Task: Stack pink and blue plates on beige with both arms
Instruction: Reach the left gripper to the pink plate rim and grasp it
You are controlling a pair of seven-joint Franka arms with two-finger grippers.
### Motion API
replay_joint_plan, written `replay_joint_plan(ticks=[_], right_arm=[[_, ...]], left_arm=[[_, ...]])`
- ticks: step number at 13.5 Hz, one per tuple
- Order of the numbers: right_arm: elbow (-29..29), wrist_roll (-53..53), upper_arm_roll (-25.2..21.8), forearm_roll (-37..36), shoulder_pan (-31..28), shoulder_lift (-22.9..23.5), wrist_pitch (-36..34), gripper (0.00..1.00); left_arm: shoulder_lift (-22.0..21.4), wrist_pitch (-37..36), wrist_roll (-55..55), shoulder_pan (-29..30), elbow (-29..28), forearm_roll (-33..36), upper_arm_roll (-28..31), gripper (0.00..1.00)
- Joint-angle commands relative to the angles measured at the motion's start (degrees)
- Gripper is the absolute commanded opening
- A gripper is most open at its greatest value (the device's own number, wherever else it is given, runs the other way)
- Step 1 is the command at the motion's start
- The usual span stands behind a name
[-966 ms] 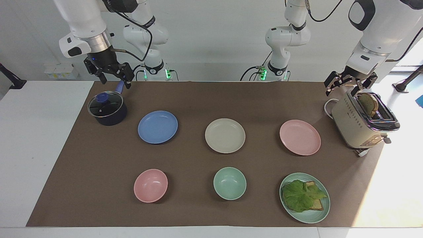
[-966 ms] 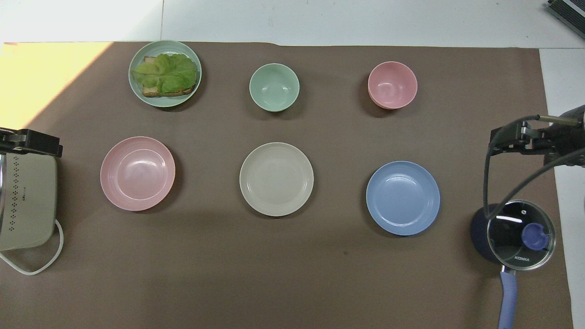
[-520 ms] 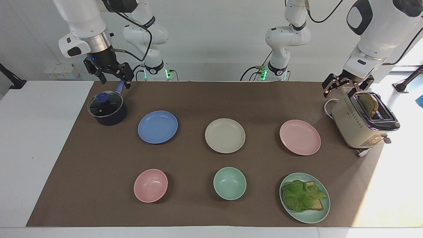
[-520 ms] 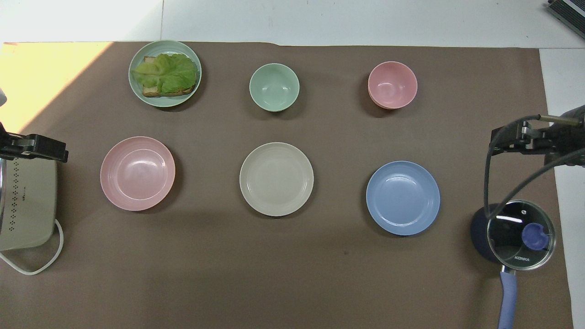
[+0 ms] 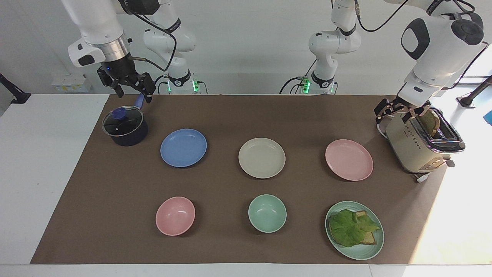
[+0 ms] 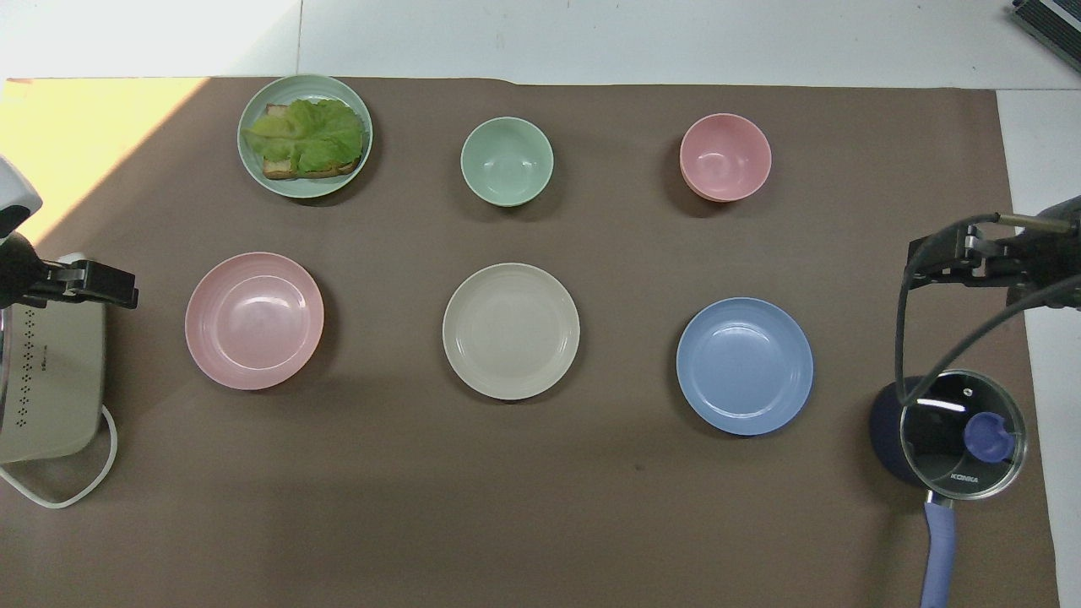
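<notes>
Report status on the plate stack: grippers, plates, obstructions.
Left gripper open, up over the toaster; right gripper open, up near the saucepan. Pink plate, blue plate, beige plate lie apart, unstacked. Nothing between the plates.

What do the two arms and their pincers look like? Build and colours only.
Both arms are glossy white jointed shells with black joint caps and loose black cables. The right pincer hangs below a bare metal wrist ring. The left pincer is the same small black two-finger type. Bases glow green.

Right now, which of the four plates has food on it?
The green plate, farther from the robots than the pink plate: it holds lettuce on bread.
</notes>
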Motion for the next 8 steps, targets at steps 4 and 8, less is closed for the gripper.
replay_joint_plan(ticks=[4,8], right_arm=[[-0.5,-1.1,-0.1,0.9,-0.7,-0.7,-1.1,1.00],[-0.5,-1.1,-0.1,0.9,-0.7,-0.8,-1.3,1.00]], left_arm=[[8.5,14.1,-0.2,2.7,-9.0,0.9,-0.3,1.00],[12.7,18.6,-0.6,3.6,-10.6,0.5,-0.4,1.00]])
